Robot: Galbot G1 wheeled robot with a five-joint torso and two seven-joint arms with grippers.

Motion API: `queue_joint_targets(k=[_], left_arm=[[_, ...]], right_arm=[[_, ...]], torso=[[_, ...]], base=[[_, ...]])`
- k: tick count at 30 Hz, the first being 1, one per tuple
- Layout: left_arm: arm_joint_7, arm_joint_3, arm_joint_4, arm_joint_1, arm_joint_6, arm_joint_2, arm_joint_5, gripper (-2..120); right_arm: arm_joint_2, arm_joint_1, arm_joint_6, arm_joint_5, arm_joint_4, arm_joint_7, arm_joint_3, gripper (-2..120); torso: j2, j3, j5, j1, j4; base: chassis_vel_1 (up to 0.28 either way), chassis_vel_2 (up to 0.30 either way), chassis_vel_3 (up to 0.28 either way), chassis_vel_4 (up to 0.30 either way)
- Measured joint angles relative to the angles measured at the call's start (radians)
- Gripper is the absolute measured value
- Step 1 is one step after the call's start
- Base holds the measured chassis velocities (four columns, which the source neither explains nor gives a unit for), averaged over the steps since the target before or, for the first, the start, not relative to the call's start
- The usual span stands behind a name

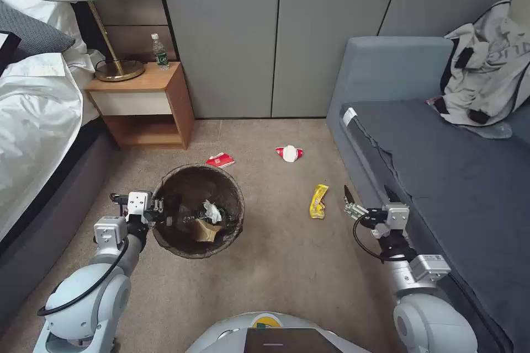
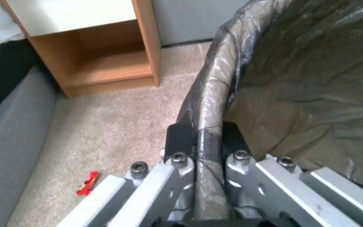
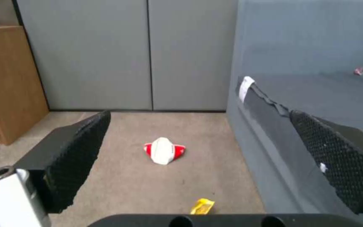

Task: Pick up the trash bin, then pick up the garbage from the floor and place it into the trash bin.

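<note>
From the head, the left gripper [image 1: 159, 210] is seen clamped on the rim of the round trash bin lined with a dark bag [image 1: 221, 182]; a white tissue [image 1: 212, 210] and brown paper bag [image 1: 206, 230] lie inside. The right gripper [image 1: 369, 194] is spread wide beside the grey sofa [image 1: 458, 187].

At the left wrist, the bagged rim [image 2: 209, 104] is pinched between closed fingers [image 2: 177, 138].

At the right wrist, a red-and-white packet [image 3: 163, 150] and yellow wrapper [image 3: 202, 206] are framed on the beige carpet [image 3: 139, 186] between parted pads [image 3: 78, 154].

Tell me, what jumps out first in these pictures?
The trash bin, lined with a dark bag, hangs off the left gripper, whose fingers pinch its rim. On the carpet past it lie a yellow wrapper and a red-and-white packet, with the right gripper held open beside the sofa.
</note>
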Motion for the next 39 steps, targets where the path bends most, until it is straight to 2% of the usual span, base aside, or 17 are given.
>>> queue_joint_targets(k=[12, 39], left_arm=[[0.002, -0.002, 0.001, 0.0, -0.005, 0.001, -0.002, 3], [0.005, -0.005, 0.004, -0.001, -0.012, -0.002, -0.003, 3]], right_arm=[[0.002, 0.0, -0.002, 0.002, -0.001, -0.001, 0.0, 100], [0.001, -0.003, -0.004, -0.007, 0.001, -0.001, -0.018, 100]], torso=[[0.0, 0.0, 0.0, 0.0, 0.0001], [0.0, 0.0, 0.0, 0.0, 0.0001]], base=[[0.0, 0.0, 0.0, 0.0], [-0.054, 0.055, 0.058, -0.056]])
